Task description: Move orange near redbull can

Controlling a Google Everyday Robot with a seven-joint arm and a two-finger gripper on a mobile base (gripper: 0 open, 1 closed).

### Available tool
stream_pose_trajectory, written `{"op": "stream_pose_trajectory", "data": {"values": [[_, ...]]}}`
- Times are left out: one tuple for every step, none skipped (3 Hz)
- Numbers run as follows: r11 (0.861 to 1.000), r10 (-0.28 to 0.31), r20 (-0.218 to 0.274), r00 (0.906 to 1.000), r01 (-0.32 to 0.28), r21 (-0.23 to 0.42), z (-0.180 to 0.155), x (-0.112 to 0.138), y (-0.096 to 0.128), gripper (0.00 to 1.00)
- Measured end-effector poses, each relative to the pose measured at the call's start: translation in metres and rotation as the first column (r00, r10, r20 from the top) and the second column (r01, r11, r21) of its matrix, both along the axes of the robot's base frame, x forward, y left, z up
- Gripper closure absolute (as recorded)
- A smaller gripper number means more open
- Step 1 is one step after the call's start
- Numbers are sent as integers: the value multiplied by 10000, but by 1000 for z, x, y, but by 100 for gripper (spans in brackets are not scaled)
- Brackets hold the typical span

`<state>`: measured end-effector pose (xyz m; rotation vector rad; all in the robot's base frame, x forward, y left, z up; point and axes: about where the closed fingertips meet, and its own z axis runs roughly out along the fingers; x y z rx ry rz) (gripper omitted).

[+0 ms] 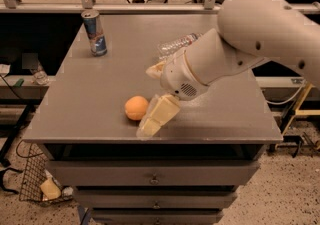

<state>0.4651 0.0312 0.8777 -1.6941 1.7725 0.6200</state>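
The orange (136, 107) is small, round and matte, evenly coloured. It sits on the grey table (90, 99) near the front edge, about 7 o'clock from the tabletop's centre. The gripper (148, 100) is just at its 3 o'clock side, its cream fingers (159, 113) spread wide and holding nothing. The redbull can (95, 33), blue and silver, stands upright well apart at the orange's 11 o'clock. A clear bottle (172, 46) lies partly hidden behind the arm (250, 34).

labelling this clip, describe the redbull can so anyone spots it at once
On the grey table, look to the far left corner, away from the orange and the open hand beside it at the front edge. The redbull can stands upright there, blue and silver, unlike the clear bottle lying flat.
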Motion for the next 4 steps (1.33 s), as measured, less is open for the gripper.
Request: {"op": "stream_pose_trajectory", "data": {"values": [[9989,-36,41,10000,38,-467,-16,4,16,0],[9977,-167,9,9999,168,-659,-25,9,17,0],[9969,-171,-79,9998,165,-771,-34,13,17,18],[9962,-148,-193,9997,131,-860,-42,16,16,41]]}}
